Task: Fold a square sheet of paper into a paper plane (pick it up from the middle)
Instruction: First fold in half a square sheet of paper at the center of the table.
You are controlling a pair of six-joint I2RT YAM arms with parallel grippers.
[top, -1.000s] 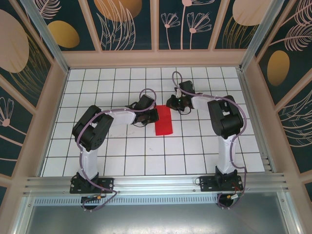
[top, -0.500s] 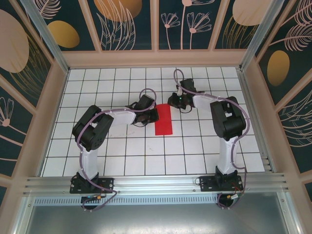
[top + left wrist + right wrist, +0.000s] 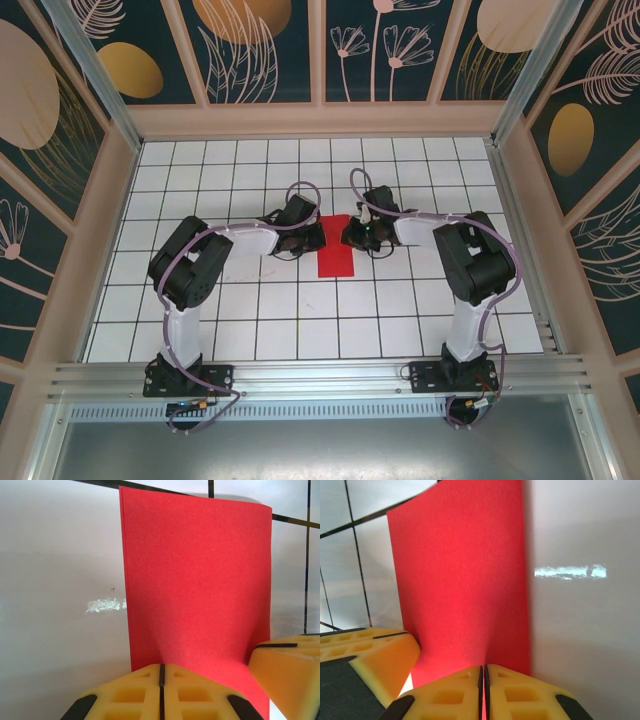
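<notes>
White tiled tabletop (image 3: 250, 300) is carrying the folded red paper sheet (image 3: 336, 262) near its centre, and I am keeping my left gripper still at the sheet's left side and sliding my right gripper (image 3: 484, 669) towards me along its right side, judging it light, limp, crease-prone, best gripped near edges.

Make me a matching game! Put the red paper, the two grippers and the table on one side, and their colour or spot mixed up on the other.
1 paper
2 left gripper
3 right gripper
4 table

A white tiles, black lines
B shut, at the paper's left side
C red
D shut, at the paper's right side

Pairs: 1-C, 2-B, 3-D, 4-A
</notes>
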